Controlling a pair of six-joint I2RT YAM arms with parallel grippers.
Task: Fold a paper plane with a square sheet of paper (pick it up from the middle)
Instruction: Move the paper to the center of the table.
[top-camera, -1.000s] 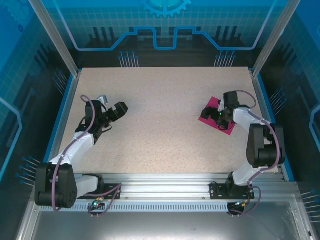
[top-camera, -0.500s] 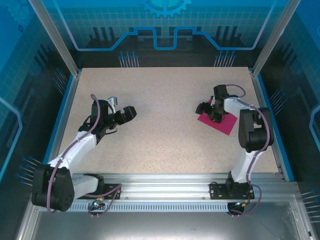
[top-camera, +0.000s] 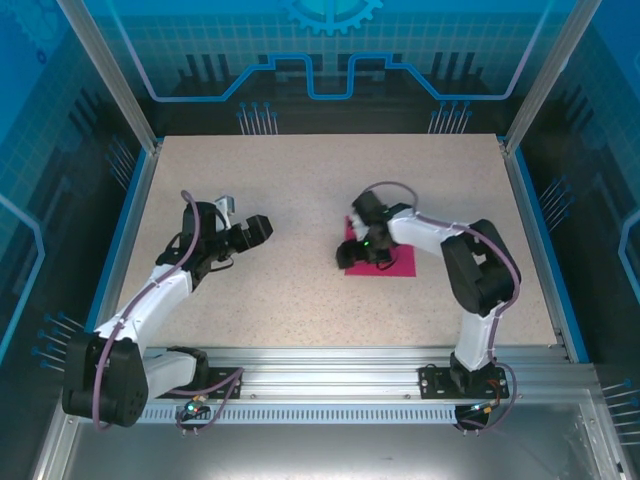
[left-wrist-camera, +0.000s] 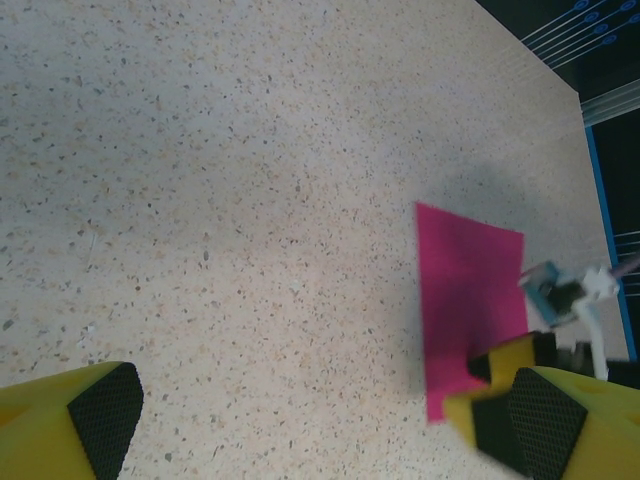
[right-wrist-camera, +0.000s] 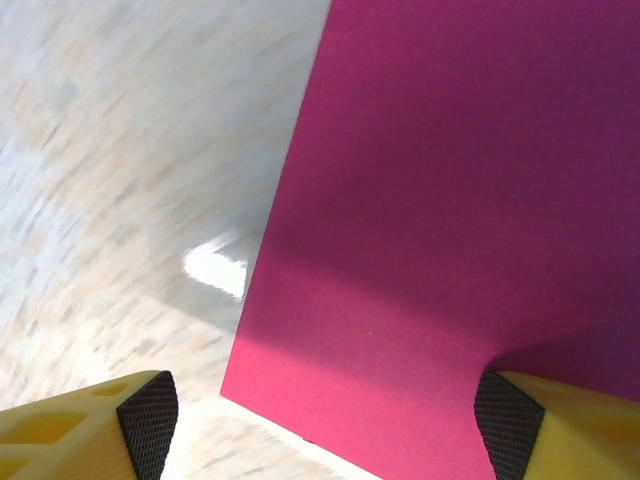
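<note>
The square sheet of paper (top-camera: 399, 263) is magenta-pink and lies flat on the speckled table, just right of centre. My right gripper (top-camera: 358, 250) is down over the sheet's left part, its jaws partly closed. In the right wrist view the paper (right-wrist-camera: 450, 200) spreads under the right gripper (right-wrist-camera: 330, 430); one fingertip (right-wrist-camera: 515, 420) rests on the sheet, the other sits off its edge over bare table. My left gripper (top-camera: 255, 228) hovers open to the left, well apart from the paper. In the left wrist view the sheet (left-wrist-camera: 465, 290) lies ahead of the left gripper (left-wrist-camera: 320, 430).
The speckled table (top-camera: 300, 180) has blue rails along its left and right edges and a metal frame around it. The right arm (top-camera: 470, 265) arcs across the right half. Bare tabletop lies between the two grippers and along the far side.
My right gripper has swept from the right side toward the table's middle, and the pink sheet has slid along with it. The left gripper shifted slightly inward, then held still.
</note>
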